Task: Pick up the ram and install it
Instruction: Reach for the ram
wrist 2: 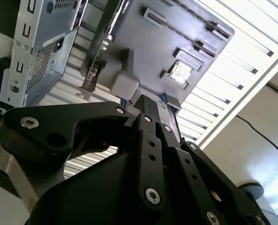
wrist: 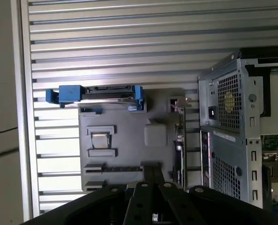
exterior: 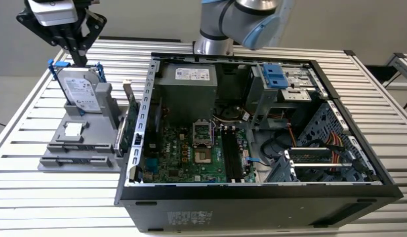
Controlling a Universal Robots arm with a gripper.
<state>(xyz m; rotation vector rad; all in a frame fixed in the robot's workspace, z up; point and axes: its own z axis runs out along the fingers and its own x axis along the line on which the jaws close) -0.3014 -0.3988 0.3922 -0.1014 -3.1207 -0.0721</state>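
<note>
Above the gray holder on the table, the gripper hangs over the upright hard drive. Fingers are pressed together, nothing seen between them. Ram not surely made out; a thin dark strip in the holder's long slot may be it, probably slotted for a grasp from above. PC case lies open, motherboard facing up, likely for top-down insertion.

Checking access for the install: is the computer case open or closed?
Open. The computer case has no side panel, and its motherboard lies exposed in the exterior view.
</note>
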